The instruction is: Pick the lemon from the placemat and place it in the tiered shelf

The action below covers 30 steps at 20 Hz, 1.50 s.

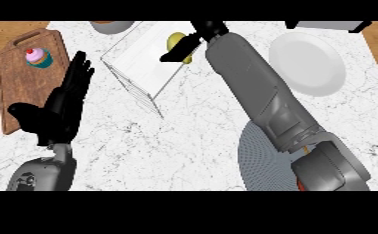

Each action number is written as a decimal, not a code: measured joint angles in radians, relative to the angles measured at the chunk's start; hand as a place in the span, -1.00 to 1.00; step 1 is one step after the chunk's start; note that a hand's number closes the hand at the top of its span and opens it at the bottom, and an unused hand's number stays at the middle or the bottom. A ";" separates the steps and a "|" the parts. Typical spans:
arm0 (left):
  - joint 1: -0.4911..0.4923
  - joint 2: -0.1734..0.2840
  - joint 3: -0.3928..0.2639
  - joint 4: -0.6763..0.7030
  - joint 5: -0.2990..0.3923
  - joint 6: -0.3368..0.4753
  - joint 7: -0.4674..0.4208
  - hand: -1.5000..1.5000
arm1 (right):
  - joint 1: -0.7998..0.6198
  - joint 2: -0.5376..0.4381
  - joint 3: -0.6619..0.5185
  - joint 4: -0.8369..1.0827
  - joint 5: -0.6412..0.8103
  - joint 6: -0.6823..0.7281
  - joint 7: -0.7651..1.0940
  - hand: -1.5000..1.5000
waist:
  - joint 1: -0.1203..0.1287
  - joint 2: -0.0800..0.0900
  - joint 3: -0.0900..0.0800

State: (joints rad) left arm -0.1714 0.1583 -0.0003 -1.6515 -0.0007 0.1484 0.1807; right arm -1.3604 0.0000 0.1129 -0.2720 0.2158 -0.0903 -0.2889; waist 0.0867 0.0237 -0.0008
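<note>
The white marbled counter (pixel 184 138) fills most of the head view. On it, at the top centre, stands the tiered shelf (pixel 140 73), a wire frame with a pale top panel. The right forearm (pixel 258 93) runs diagonally from the lower right up over this shelf. At the counter's left edge lies a brown cutting board (pixel 18 73), and a round white plate (pixel 306 63) sits to the right of the forearm. A grey round placemat (pixel 258 163) shows at the lower right, partly under the arm.

The left robot hand (pixel 63 103) rests at the left, fingers straight and spread, pointing up, over the edge of the cutting board. The right robot hand (pixel 193 40) is above the shelf's top panel, one dark finger stretched out straight across the lemon (pixel 176 40), which shows yellow-green on both sides of it. A grey bowl (pixel 112 26) peeks in at the top edge. A small cupcake (pixel 38 58) with pink icing stands on the cutting board.
</note>
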 measured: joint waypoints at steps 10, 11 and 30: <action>0.038 0.002 0.019 -0.017 0.003 -0.001 -0.013 0.00 | -0.065 -0.022 -0.129 0.032 -0.120 0.042 -0.063 -1.00 | -0.026 -0.004 0.000; 0.037 0.008 0.026 -0.014 0.011 -0.008 -0.012 0.00 | -0.079 -0.037 -0.145 0.035 -0.132 0.044 -0.052 -1.00 | -0.028 -0.004 0.000; 0.055 -0.005 0.024 -0.040 -0.003 -0.002 -0.011 0.00 | -0.021 -0.453 -0.256 0.127 -0.188 0.356 -0.023 -1.00 | -0.026 0.003 0.002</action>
State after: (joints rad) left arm -0.1163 0.1535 0.0241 -1.6919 -0.0032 0.1463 0.1697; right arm -1.3818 -0.4530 -0.1433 -0.1454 0.0275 0.2660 -0.3120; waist 0.0607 0.0271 0.0009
